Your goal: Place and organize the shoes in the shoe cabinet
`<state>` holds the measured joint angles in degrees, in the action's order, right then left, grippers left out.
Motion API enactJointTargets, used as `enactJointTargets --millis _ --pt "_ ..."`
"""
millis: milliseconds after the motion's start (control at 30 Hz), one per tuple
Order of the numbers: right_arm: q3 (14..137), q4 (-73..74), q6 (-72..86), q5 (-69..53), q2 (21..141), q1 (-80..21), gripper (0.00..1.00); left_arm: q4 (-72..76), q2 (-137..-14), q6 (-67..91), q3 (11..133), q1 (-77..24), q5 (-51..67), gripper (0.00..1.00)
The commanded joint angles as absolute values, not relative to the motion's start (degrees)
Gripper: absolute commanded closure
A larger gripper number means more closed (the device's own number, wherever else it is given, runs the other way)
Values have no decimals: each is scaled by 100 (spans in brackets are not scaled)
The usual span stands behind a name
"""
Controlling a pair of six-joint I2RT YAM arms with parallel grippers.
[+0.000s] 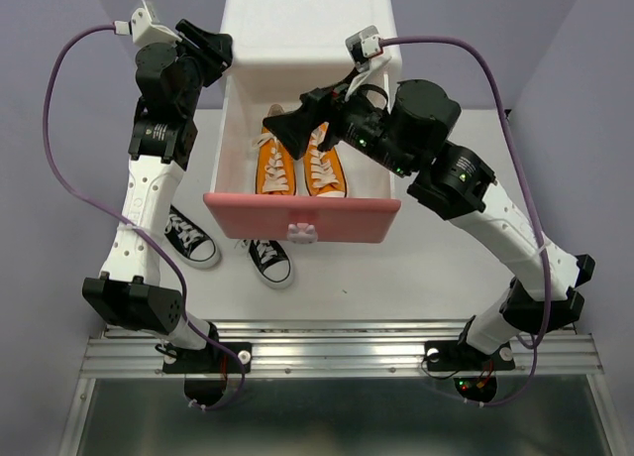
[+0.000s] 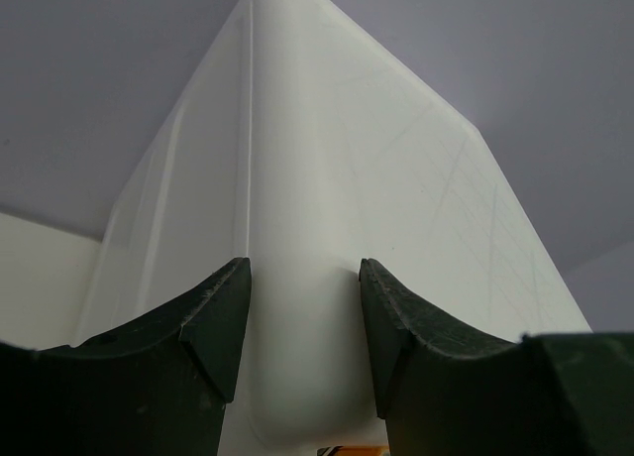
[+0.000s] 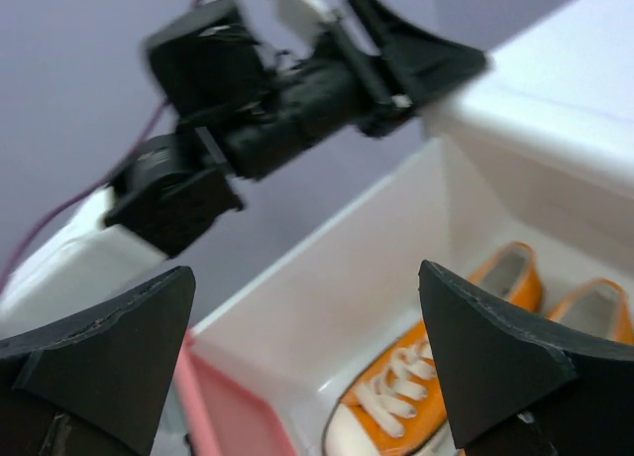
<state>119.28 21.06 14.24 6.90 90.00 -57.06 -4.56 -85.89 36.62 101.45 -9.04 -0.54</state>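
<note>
While my left claw, apart, is straddling the shoe cabinet, my right claw, apart above the orange pair, should be moving toward the front, to the black shoes.

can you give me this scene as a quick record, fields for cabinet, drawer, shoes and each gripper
shoe cabinet: white, at the back of the table
drawer: pink front, pulled open
orange shoes: both inside the drawer, side by side, toes toward its front
black shoes: both on the table, one left of the drawer front and one in front of it, apart from each other
left gripper: fingers spread either side of a cabinet corner
right gripper: open, empty, over the drawer
remaining: black shoes not yet in the cabinet
</note>
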Motion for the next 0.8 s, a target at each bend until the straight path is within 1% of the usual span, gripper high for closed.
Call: enactJointTargets --millis 0,67,100,133,167,233,300,367,433,567,667,767 --pt "12620 2055 1107 -1896 9157 -5757 0 -2320 -9026 3173 9896 -1002 132 44" --pt "12831 2467 1046 -2214 9307 -5896 0 -2347 -9026 3129 9940 -1002 141 43" --pt "12936 2966 907 -2206 9325 -6028 0 -2355 -9035 3103 9958 -1002 141 44" --pt "12981 3266 383 -2067 9343 -6212 0 -2373 -9035 3094 9975 -1002 141 43" --pt "13034 3600 100 -1891 9369 -6614 0 -2373 -9026 3059 9984 -1002 149 43" --pt "13139 4355 -507 -1523 9395 -6863 0 -2373 -9026 3024 9976 -1002 167 44" --pt "13140 4683 -528 -1686 9343 -6917 0 -2408 -9044 2971 10002 -1002 185 43" --pt "12947 4676 -387 -1862 9247 -6987 0 -2469 -9070 2936 10028 -1002 150 44" --pt "12527 4492 -273 -1671 9053 -7364 0 -2522 -9079 2883 10046 -1002 123 44" --pt "12147 4797 -852 -1143 9087 -8199 0 -2505 -9053 2857 9967 -1002 141 43" --pt "12094 5168 -984 -1046 9150 -8271 0 -2479 -9044 2874 9932 -1002 158 44" --pt "11515 4932 -915 -862 8939 -8271 0 -2408 -9035 2883 9940 -1002 176 44"
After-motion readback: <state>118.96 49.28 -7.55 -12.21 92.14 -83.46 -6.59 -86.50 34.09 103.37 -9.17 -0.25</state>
